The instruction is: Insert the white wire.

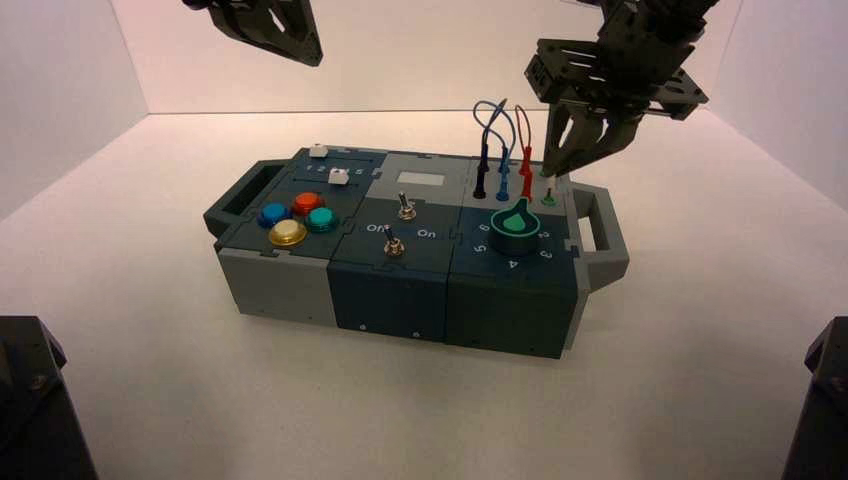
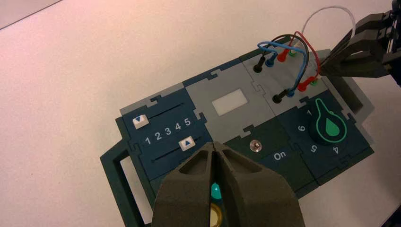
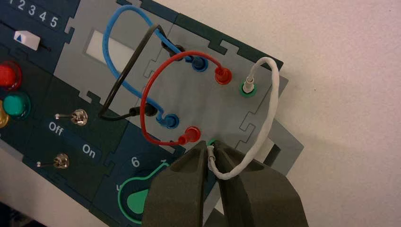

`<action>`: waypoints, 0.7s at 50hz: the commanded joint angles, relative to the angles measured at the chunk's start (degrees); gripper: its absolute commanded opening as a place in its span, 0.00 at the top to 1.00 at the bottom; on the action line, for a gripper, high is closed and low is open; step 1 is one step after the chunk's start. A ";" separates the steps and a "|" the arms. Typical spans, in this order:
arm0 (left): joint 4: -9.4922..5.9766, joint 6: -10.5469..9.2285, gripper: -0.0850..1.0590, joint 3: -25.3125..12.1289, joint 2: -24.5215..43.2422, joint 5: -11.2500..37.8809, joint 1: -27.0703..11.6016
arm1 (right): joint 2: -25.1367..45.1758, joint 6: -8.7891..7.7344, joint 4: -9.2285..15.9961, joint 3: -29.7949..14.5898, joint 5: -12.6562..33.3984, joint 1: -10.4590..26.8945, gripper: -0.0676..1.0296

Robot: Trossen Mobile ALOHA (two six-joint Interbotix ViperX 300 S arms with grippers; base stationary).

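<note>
Pinching the white wire [image 3: 271,118], your right hand [image 1: 556,168] slants down, seemingly half-hiding the near green socket [image 1: 548,201]; your left hand [image 2: 213,144], closed, hovers leftward.

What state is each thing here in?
White wire, one plug socketed, other gripped
Red wire, plugged in
Blue wire, plugged in
Black wire, plugged in
Right gripper, at green socket, shut on plug
Left gripper, aloft, shut
Far slider, at 1 end
Near slider, toward 5
Knob, near 1
Switches, cannot tell

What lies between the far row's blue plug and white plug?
A red plug lies between the blue plug and the white plug, as the right wrist view shows.
</note>
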 commanded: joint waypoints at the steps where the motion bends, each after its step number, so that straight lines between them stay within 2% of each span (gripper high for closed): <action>1: 0.18 0.18 0.95 -1.76 -0.62 -0.26 -0.09 | 0.62 0.18 -1.23 1.85 1.67 1.93 0.96; 17: 0.26 0.18 0.95 -1.76 -0.62 -0.35 -0.18 | 1.05 0.79 -2.99 2.29 1.85 1.93 0.96; 35: 0.26 0.18 0.95 -1.76 -0.62 -0.35 -0.09 | 0.35 2.29 -5.71 1.58 2.81 1.41 0.96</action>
